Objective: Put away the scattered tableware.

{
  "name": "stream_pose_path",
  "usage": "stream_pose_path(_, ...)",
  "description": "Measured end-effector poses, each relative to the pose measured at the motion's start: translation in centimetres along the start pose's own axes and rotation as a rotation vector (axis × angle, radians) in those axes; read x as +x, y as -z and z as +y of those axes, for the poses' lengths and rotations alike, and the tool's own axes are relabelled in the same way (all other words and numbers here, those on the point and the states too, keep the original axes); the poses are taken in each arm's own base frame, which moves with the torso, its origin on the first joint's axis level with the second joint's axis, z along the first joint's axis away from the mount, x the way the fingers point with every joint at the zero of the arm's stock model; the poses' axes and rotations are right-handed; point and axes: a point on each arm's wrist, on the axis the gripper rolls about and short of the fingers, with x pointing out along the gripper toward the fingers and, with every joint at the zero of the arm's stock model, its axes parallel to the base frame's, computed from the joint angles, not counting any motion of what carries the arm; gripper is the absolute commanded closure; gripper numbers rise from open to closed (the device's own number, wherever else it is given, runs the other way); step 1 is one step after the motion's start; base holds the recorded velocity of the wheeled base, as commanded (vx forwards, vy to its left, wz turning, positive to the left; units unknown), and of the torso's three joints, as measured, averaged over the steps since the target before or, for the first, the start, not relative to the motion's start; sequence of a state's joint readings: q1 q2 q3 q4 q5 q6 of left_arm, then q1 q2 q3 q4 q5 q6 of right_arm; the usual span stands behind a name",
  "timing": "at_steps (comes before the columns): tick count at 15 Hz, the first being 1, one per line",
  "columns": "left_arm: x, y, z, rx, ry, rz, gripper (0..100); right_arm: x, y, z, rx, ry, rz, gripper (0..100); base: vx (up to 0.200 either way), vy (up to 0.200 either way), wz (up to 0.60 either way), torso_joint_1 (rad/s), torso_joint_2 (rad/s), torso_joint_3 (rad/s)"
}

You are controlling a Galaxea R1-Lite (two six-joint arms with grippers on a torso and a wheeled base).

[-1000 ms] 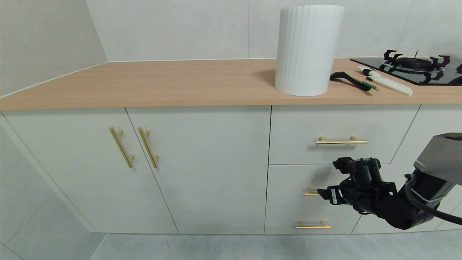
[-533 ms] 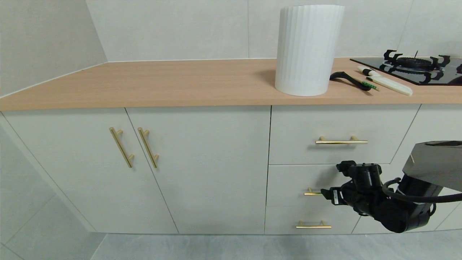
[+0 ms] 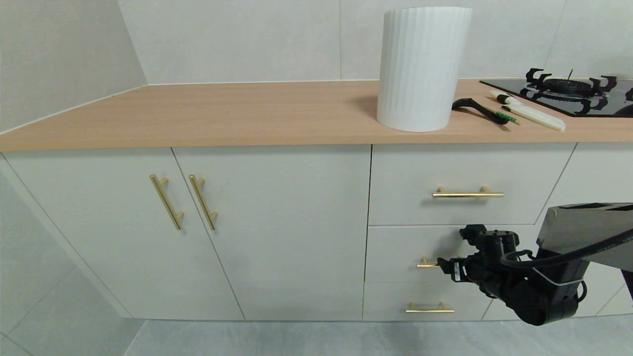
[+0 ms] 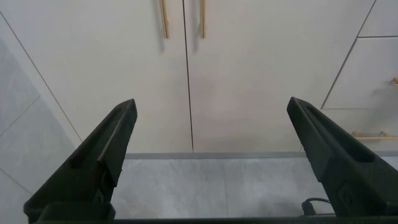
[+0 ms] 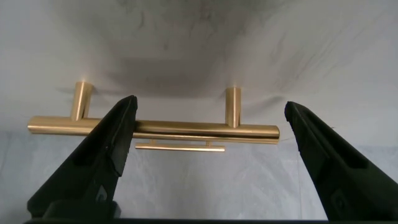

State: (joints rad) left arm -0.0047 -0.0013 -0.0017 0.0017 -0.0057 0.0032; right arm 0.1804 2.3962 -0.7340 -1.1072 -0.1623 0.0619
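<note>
Over the last second the right gripper (image 3: 441,263) has been sinking a little and settling in front of the middle drawer handle (image 3: 426,264), while its arm has been folding lower behind it. In the right wrist view the right gripper (image 5: 209,107) is standing spread wide and gripping nothing, with the brass bar of the middle drawer handle (image 5: 155,129) crossing the gap between the fingers, close to them but not yet pinched. The bottom drawer handle (image 5: 180,147) is showing just beyond it.

The step in hand looks like opening the middle drawer (image 3: 403,244) to make room for the cutlery. The next move is calling for a short advance so the bar sits deep between the fingers, a firm closing on it, then a straight pull outward, square to the drawer front.

The left gripper (image 4: 211,109) is also hanging spread and holding nothing, facing the cabinet doors (image 4: 186,68) and the floor.

The tableware is lying up on the countertop (image 3: 222,109), well apart from both grippers: a black-handled utensil (image 3: 475,107) and a white utensil (image 3: 533,115), between the white ribbed container (image 3: 420,69) and the stove (image 3: 564,91).
</note>
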Motion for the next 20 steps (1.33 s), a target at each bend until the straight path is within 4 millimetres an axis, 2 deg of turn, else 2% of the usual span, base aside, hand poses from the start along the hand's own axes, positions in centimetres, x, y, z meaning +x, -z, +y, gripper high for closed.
stream_pose_path(15, 0.0, 0.0, 0.0, 0.0, 0.0, 0.0, 0, -0.5, 0.9, -0.1, -0.017, 0.002, 0.052, 0, 0.0, 0.0, 0.0, 0.0, 0.0, 0.0)
stream_pose_path(18, 0.0, 0.0, 0.0, 0.0, 0.0, 0.0, 0, -1.7, 0.9, -0.1, -0.03, 0.001, 0.115, 0, 0.0, 0.0, 0.0, 0.0, 0.0, 0.0)
stream_pose_path(20, 0.0, 0.0, 0.0, 0.0, 0.0, 0.0, 0, -3.2, 0.5, -0.2, -0.049, -0.003, 0.202, 0, 0.0, 0.0, 0.0, 0.0, 0.0, 0.0)
